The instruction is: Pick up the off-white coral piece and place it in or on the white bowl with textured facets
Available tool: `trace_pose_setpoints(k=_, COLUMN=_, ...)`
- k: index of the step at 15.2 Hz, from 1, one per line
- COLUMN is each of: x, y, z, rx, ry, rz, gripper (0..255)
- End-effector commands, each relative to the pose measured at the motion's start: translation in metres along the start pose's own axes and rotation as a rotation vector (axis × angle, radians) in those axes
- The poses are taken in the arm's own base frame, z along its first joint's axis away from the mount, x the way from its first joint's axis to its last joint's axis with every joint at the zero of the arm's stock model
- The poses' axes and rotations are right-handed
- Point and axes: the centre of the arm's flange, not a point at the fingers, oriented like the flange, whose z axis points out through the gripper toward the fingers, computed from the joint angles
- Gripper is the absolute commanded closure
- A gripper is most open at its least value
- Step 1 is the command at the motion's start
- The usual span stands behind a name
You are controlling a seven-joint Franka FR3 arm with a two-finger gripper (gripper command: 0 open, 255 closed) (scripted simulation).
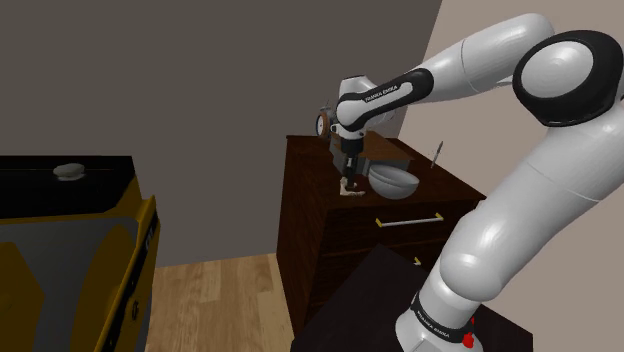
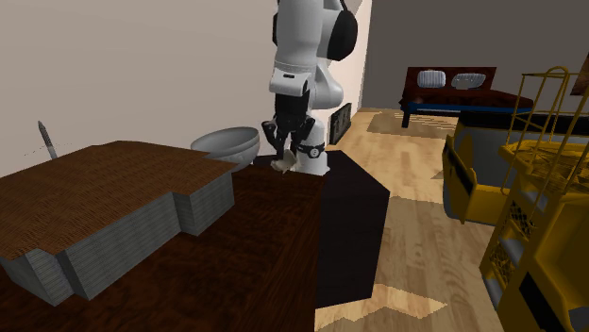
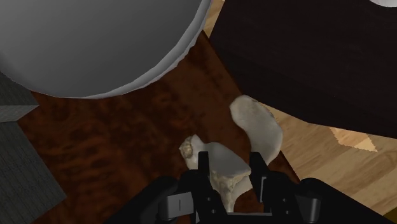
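You are working in a home, in what looks like a furnished living space. A dark wooden dresser (image 1: 330, 240) with a pale drawer handle (image 1: 408, 220) stands on a plank floor (image 1: 215, 300) against plain painted walls (image 1: 200, 90). In the second exterior view, a low dark bed (image 2: 462, 97) at two o'clock carries two pillows (image 2: 430, 79). Yellow furniture (image 2: 472, 184) sits at three o'clock.
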Motion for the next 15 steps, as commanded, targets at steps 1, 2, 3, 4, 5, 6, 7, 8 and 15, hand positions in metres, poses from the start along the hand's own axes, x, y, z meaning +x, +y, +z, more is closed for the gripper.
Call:
trace_pose_setpoints(k=1, x=-0.002, y=-0.001, z=-0.010, rx=0.000, ry=0.000, rz=0.000, gripper=255)
trace_pose_setpoints(k=2, x=-0.003, y=-0.001, z=-0.016, rx=0.000, ry=0.000, rz=0.000, gripper=255)
trace_pose_setpoints(k=3, x=-0.004, y=-0.001, z=-0.021, rx=0.000, ry=0.000, rz=0.000, gripper=255)
trace_pose_setpoints(k=4, x=-0.005, y=-0.001, z=-0.026, rx=0.000, ry=0.000, rz=0.000, gripper=255)
trace_pose_setpoints(k=5, x=-0.006, y=-0.001, z=-0.031, rx=0.000, ry=0.000, rz=0.000, gripper=255)
trace_pose_setpoints(k=6, x=-0.007, y=-0.001, z=-0.036, rx=0.000, ry=0.000, rz=0.000, gripper=255)
trace_pose_setpoints(k=7, x=-0.008, y=-0.001, z=-0.042, rx=0.000, ry=0.000, rz=0.000, gripper=255)
trace_pose_setpoints(k=8, x=-0.009, y=-0.001, z=-0.047, rx=0.000, ry=0.000, rz=0.000, gripper=255)
trace_pose_setpoints(k=15, x=-0.016, y=-0.001, z=-0.083, rx=0.000, ry=0.000, rz=0.000, gripper=255)
